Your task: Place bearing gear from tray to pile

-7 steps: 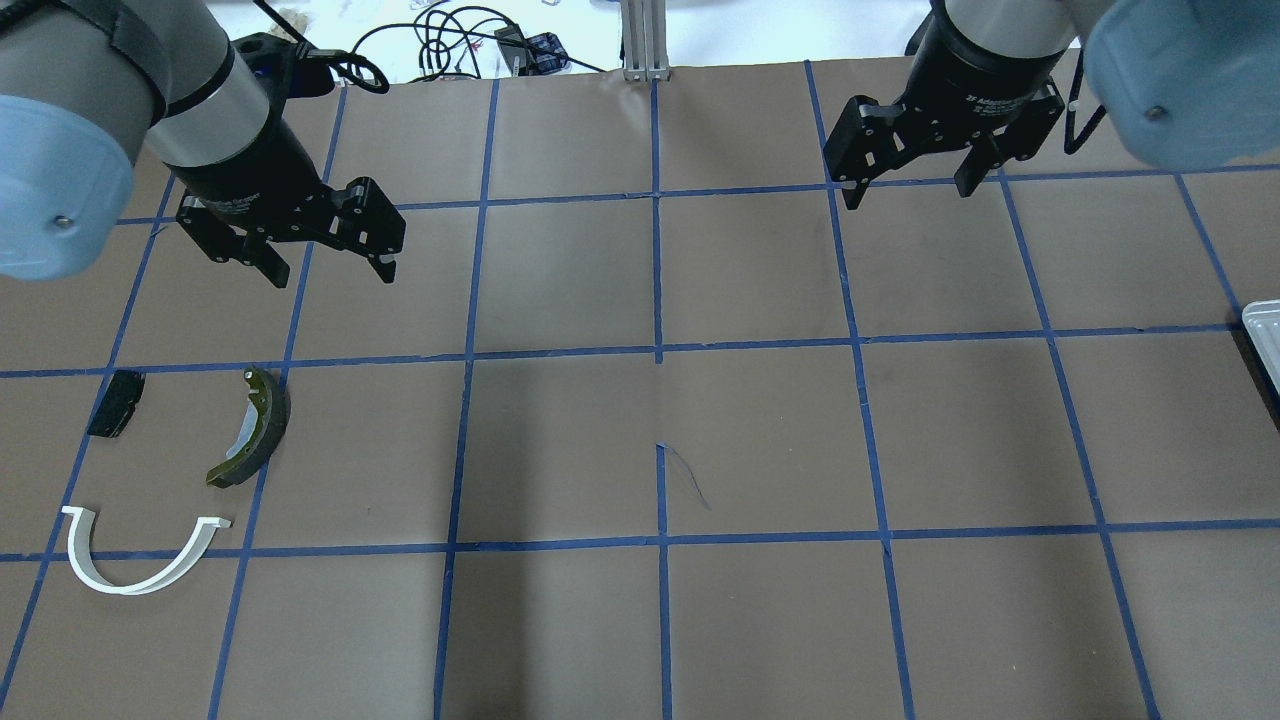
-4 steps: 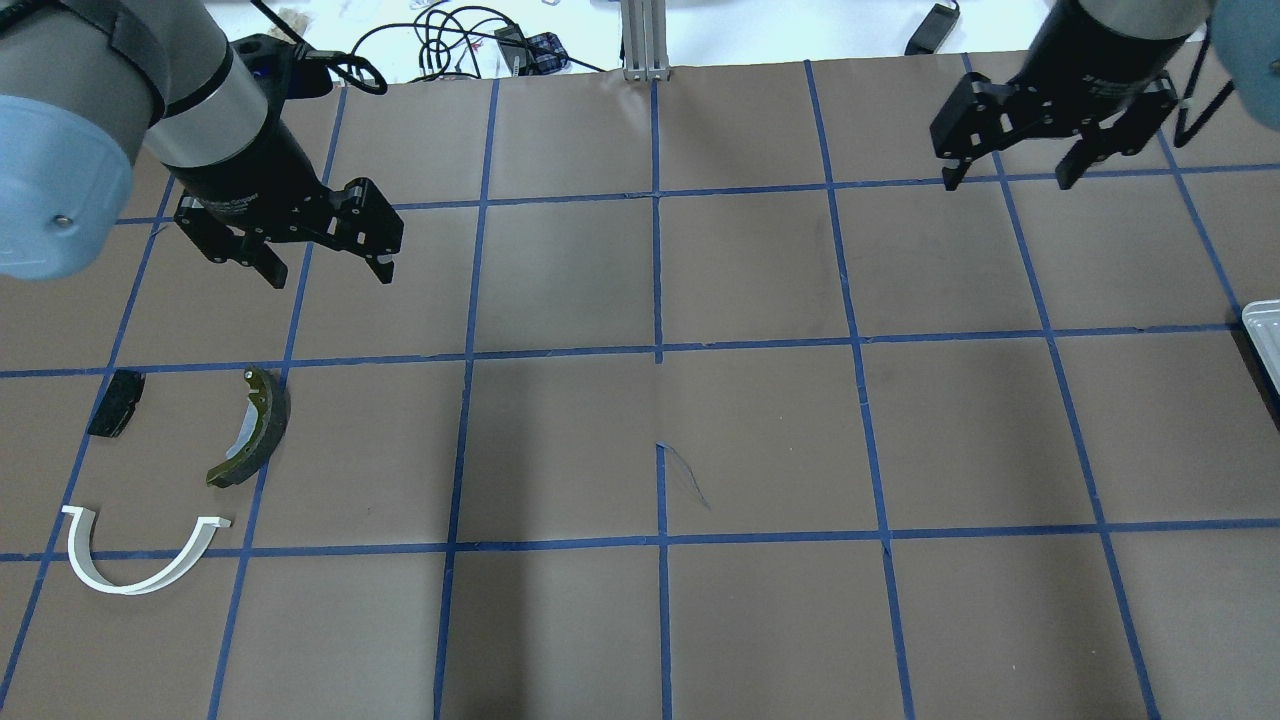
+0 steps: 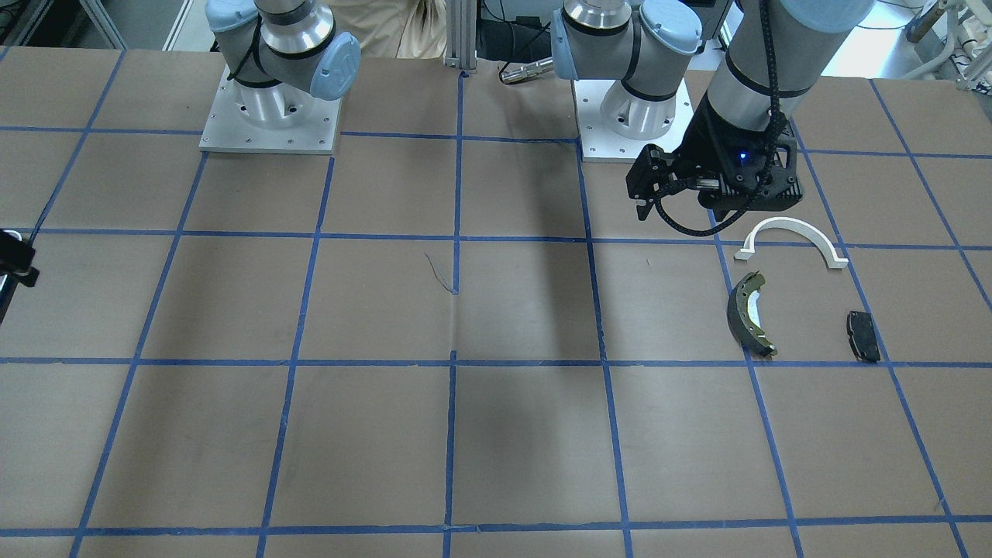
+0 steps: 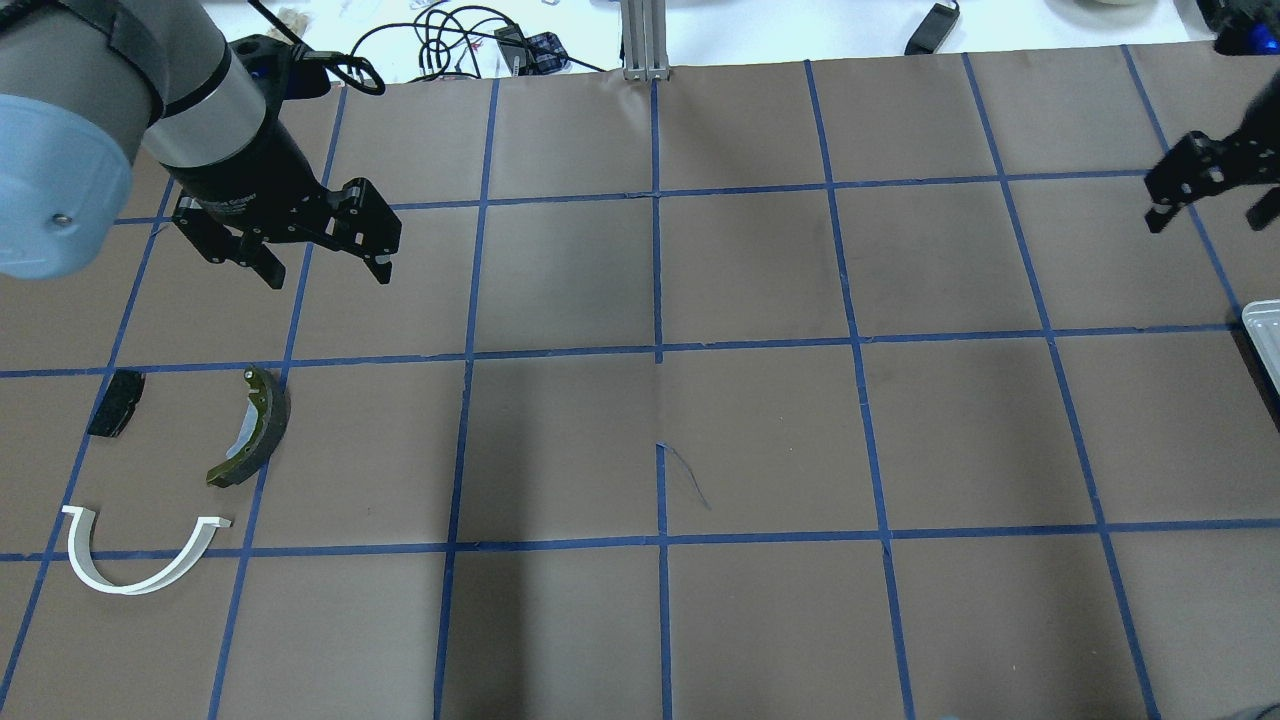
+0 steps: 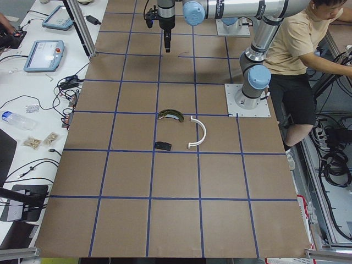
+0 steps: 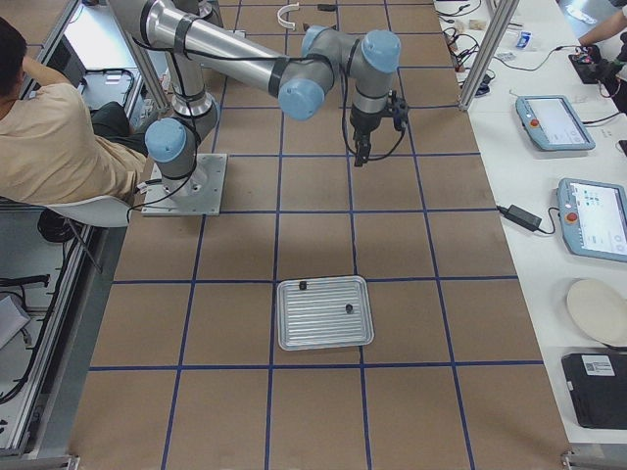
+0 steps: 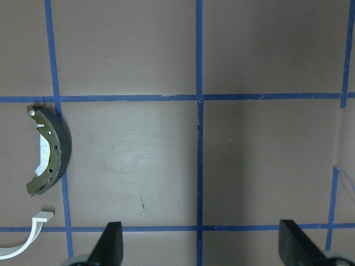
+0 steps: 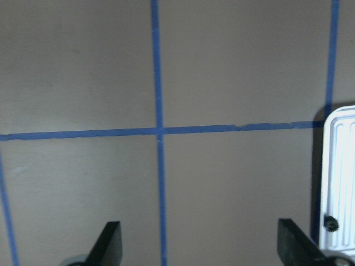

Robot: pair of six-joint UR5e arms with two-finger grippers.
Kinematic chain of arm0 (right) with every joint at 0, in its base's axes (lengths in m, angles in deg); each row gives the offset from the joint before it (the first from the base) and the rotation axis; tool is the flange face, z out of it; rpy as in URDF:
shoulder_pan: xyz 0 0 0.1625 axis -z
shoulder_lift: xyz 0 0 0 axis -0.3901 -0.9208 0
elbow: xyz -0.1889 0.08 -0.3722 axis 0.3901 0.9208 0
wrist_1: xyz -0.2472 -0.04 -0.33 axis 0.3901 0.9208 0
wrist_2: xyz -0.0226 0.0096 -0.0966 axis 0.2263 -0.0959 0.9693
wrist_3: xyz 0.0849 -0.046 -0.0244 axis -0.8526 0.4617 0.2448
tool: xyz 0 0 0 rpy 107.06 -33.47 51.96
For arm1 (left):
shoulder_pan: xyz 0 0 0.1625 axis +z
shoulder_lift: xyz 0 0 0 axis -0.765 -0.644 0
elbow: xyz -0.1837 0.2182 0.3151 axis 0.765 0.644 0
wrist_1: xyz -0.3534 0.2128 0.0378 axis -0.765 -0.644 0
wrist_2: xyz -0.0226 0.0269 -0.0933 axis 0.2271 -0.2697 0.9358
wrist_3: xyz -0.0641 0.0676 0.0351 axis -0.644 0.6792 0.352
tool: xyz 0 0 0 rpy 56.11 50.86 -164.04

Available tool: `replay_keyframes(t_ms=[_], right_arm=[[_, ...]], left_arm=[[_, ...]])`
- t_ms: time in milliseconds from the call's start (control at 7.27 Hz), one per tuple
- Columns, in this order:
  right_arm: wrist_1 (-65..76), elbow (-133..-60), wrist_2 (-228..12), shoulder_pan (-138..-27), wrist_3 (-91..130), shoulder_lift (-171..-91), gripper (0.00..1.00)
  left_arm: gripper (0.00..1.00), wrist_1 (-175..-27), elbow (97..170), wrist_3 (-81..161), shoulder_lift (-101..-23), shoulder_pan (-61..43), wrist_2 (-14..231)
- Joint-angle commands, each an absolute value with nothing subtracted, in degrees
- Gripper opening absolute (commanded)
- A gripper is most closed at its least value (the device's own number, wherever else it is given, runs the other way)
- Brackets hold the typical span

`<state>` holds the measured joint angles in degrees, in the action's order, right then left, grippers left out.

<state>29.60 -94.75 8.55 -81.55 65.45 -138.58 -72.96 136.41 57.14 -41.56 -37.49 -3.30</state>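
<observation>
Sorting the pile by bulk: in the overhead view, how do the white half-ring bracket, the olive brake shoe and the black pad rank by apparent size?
1. white half-ring bracket: widest span
2. brake shoe: somewhat shorter, but thicker
3. black pad: clearly smallest

bench [image 4: 760, 450]: brown paper cover, matt, smooth with faint creases
tape lines [image 4: 657, 270]: blue tape, slight sheen
tray [image 6: 318, 328]: silvery-white metal, ribbed floor, bright sheen
half-ring bracket [image 3: 787, 223]: white, smooth, plastic-looking
brake shoe [image 7: 60, 149]: dark olive metal web, matt dark lining on the outer curve
pad [image 4: 116, 402]: black, matt
left gripper [image 4: 328, 277] and right gripper [image 4: 1205, 222]: black, matt
arm tubes [image 6: 216, 44]: silvery metal, satin
joint caps [image 6: 297, 99]: pale blue, smooth, plastic-looking
</observation>
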Motion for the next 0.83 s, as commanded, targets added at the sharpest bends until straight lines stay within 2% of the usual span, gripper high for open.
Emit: replay_keyframes(t_ms=[0, 275, 688], right_arm=[[42.67, -94.74, 11.02, -71.34, 79.62, -130.87, 1.00], [50.61, -94.74, 10.23, -65.45, 88.62, -124.19, 1.00], [55.90, -94.65, 10.14, -61.55, 89.36, -117.24, 1.00]], left_arm=[[1.00, -72.95, 136.80, 57.14, -41.53, -37.46, -3.34], [1.00, -72.08, 137.77, 57.14, -41.27, -37.46, -3.26], [1.00, -72.07, 138.12, 57.14, -41.09, -37.46, -3.34]])
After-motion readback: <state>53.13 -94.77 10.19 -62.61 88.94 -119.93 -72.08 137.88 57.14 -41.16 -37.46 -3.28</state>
